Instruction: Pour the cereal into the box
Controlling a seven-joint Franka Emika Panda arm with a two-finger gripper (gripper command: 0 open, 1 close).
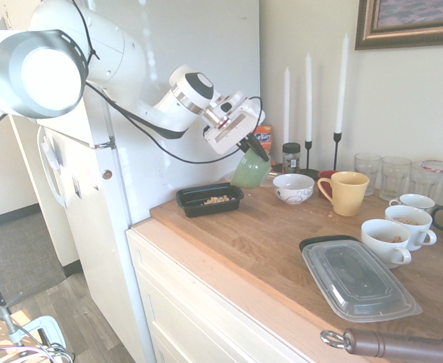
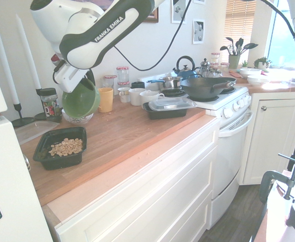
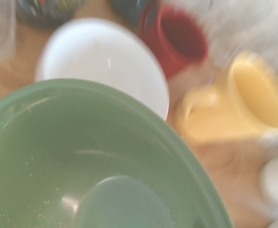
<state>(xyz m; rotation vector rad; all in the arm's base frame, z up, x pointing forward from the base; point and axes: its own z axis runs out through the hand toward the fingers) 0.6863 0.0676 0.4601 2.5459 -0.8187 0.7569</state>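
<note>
We see the box [image 1: 209,200], a shallow black tray, sitting at the left end of the wooden counter [image 1: 282,242], with the cereal [image 1: 216,200] lying in it as a small heap of tan pieces. The tray rests below and to the left of the gripper [image 1: 253,148], well apart from it. The gripper's fingers are closed tight on the rim of a green bowl [image 1: 250,169], which hangs tilted above the counter. In the wrist view we find the bowl's inside bare apart from a few pale crumbs.

Just right of the green bowl stands a white patterned bowl [image 1: 292,187]; we cannot make out anything in it. Next comes a yellow mug [image 1: 345,192], with a red cup [image 3: 179,39] partly hidden behind it. Further right are clear glasses [image 1: 394,176] and white cups [image 1: 385,242], two showing something brownish inside. Nearer us lies a black container with a clear ribbed lid [image 1: 357,279].
</note>
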